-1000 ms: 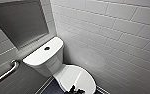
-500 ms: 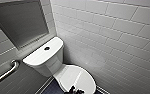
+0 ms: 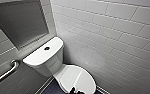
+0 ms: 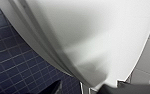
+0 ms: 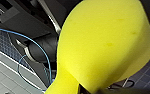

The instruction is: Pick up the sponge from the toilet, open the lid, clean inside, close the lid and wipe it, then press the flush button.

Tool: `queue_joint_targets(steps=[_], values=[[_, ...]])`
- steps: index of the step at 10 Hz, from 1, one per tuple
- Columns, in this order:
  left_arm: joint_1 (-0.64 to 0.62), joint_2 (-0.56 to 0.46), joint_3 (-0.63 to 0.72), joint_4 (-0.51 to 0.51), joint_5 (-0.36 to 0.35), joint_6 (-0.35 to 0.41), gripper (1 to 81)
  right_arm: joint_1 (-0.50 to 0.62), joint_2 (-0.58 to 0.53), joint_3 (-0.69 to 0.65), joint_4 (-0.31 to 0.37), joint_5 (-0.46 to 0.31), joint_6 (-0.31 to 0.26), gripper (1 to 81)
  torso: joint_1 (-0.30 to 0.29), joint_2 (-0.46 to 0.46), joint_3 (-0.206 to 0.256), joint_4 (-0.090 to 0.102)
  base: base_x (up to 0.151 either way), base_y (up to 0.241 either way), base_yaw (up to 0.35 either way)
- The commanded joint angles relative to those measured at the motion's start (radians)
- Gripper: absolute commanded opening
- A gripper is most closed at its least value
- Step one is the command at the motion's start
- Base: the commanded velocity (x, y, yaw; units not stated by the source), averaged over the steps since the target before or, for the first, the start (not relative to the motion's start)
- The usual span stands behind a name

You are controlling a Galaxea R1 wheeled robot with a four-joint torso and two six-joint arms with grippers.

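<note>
The white toilet point(image 3: 47, 66) stands in the corner with its lid point(image 3: 76, 77) down. The small dark flush button point(image 3: 46, 48) sits in the middle of the cistern top. My right gripper point(image 5: 91, 91) is shut on the yellow sponge point(image 5: 103, 45), which is pinched narrow at the jaws and bulges wide beyond them. The left gripper point(image 4: 91, 90) is open and empty, close over the white lid point(image 4: 91, 37) near its rim. A dark tip of an arm point(image 3: 76, 91) shows at the lid's near edge in the head view.
A metal grab bar point(image 3: 6, 72) runs along the left wall under a grey recessed niche point(image 3: 21, 22). A white tiled wall point(image 3: 111, 37) stands close on the toilet's right. Dark blue floor tiles point(image 4: 13, 65) lie beside the bowl.
</note>
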Motion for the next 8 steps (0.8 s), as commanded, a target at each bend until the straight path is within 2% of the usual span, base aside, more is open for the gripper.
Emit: queue_joint_targets(steps=[1,4,8], values=[[-0.106,0.049,-0.031,-0.012,0.058,0.005,81.1,-0.028,-0.011,0.021,0.004,-0.094,0.000,1.0,0.000,0.000,0.000,0.000,0.000,0.000,0.000],[-0.112,0.057,-0.060,-0.012,0.041,0.005,81.1,-0.027,-0.003,0.021,0.005,-0.092,0.000,1.0,0.000,0.000,0.000,0.000,0.000,0.000,0.000],[-0.146,0.104,-0.077,-0.008,-0.027,0.011,81.1,-0.031,-0.002,0.026,0.003,-0.088,0.000,1.0,0.000,0.000,0.000,0.000,0.000,0.000,0.000]])
